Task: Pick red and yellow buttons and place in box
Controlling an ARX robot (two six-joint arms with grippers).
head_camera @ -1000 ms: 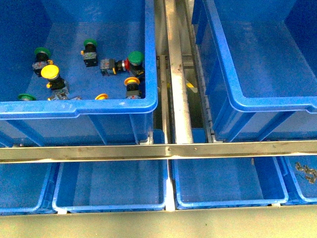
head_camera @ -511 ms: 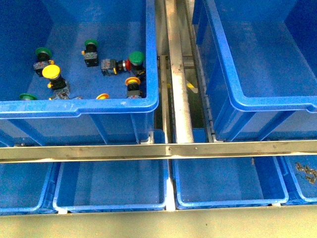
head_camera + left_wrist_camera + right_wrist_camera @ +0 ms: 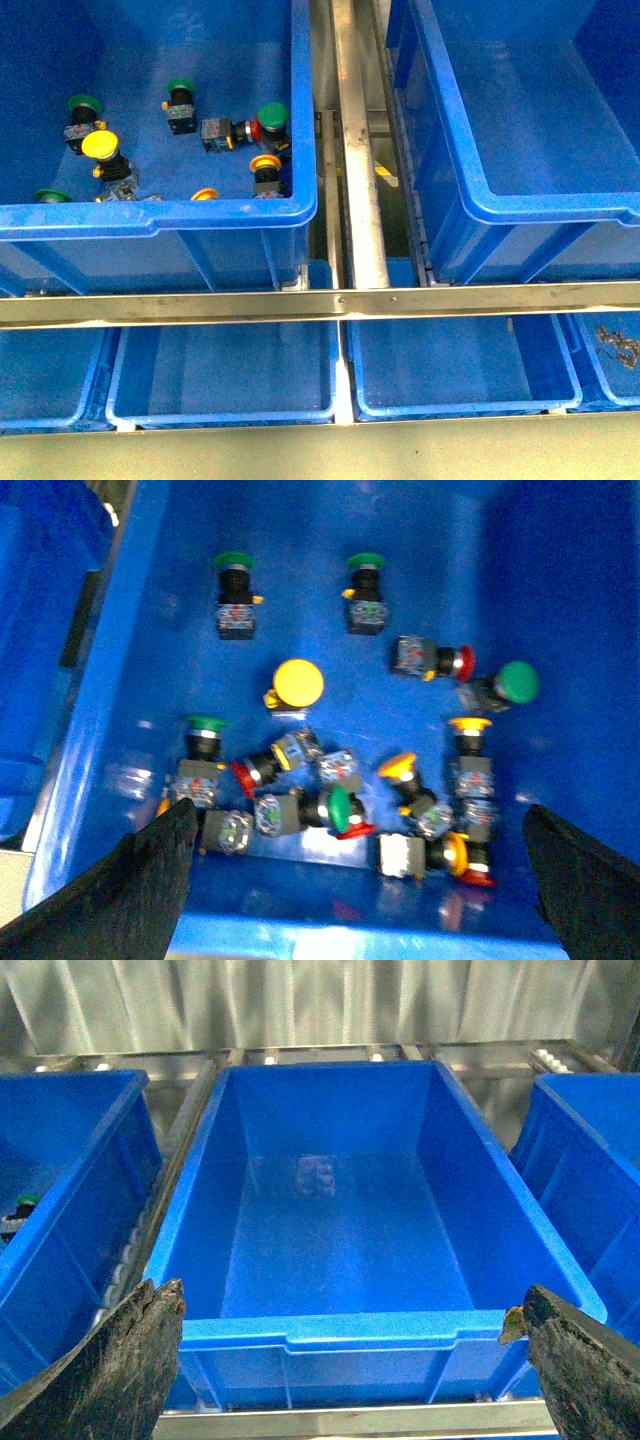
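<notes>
Jaws wide, empty on both: left gripper over the bin of switches, right gripper facing the empty box. Suggest yellow button first, standing clear; red button lies just beside a green switch, so take it by the body.

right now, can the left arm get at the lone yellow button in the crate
Probably yes: the left end effector hangs open above the crate, and the yellow button stands cap-up with bare floor around it.
</notes>
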